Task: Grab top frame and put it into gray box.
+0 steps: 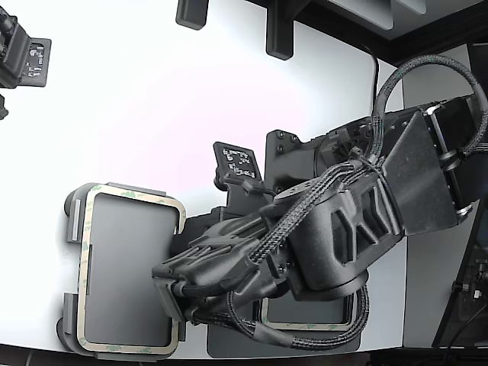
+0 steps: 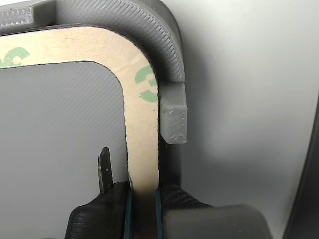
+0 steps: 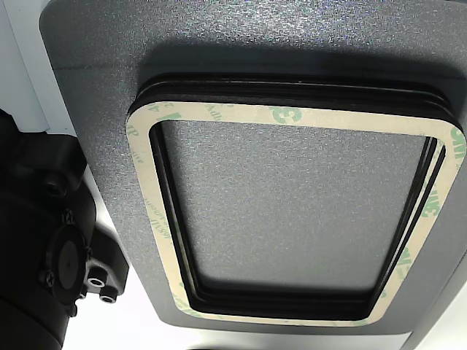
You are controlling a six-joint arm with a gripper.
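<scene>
The top frame [image 2: 143, 149], a thin cream-beige rectangle with rounded corners and green smudges, lies flat inside the gray box [image 2: 167, 45]. In the wrist view its corner follows the inner curve of the box wall, and a raised tab [image 2: 174, 117] of the box stands just beside its outer edge. In the exterior view the frame [image 1: 91, 229] sits within the tabs of the box [image 1: 70, 229] at the exterior view's left, on a white bench [image 1: 137, 99].

The hand [image 2: 143, 196] is pinching one long side of the frame, one finger on each edge, with a thin dark prong [image 2: 104, 169] standing beside it over the open middle. The dark arm [image 1: 335, 221] reaches across from the exterior view's right.

The other view shows the stack of like frames [image 3: 292, 117] on a darker gray mat [image 3: 241, 36], well apart from the box.

The step in hand appears to be shifting the still-held frame into place in the box, before the release. To do the release well, the fingers should spread straight apart without dragging the frame sideways, then lift vertically so neither finger nor prong catches the frame's inner edge or the nearby tab. Whether the frame is fully seated under the arm cannot be told.
</scene>
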